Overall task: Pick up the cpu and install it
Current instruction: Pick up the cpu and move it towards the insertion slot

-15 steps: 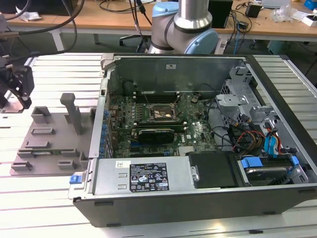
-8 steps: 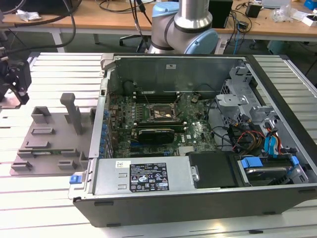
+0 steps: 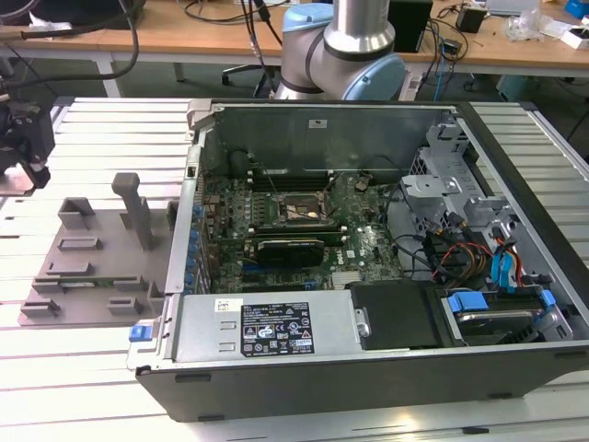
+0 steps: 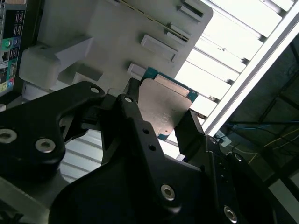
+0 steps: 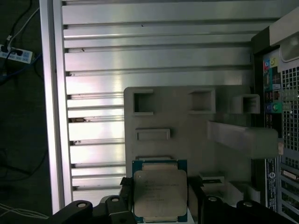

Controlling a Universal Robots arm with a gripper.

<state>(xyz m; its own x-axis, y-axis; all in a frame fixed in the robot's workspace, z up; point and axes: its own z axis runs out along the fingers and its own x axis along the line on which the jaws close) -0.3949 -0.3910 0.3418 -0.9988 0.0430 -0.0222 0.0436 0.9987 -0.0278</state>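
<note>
The cpu (image 5: pixel 160 192), a flat square chip with a silvery metal top and a blue-green rim, sits between the two black fingers (image 5: pixel 196 193) of my gripper (image 5: pixel 160 205), which is shut on its opposite edges. The second wrist view shows the same grasp: the cpu (image 4: pixel 161 100) is tilted between the fingers (image 4: pixel 135 116), well above the grey fixture tray (image 4: pixel 117 28). In the exterior view my gripper (image 3: pixel 23 152) hangs at the far left, above the tray's (image 3: pixel 92 267) far left end. The motherboard socket (image 3: pixel 299 210) lies open inside the computer case.
The open computer case (image 3: pixel 368 276) fills the middle and right of the ribbed metal table (image 3: pixel 83 120). An upright grey post (image 3: pixel 138 207) stands on the fixture tray. Cables, drive bays and a black heatsink sit around the socket. The table's edge rail (image 5: pixel 53 116) runs close by.
</note>
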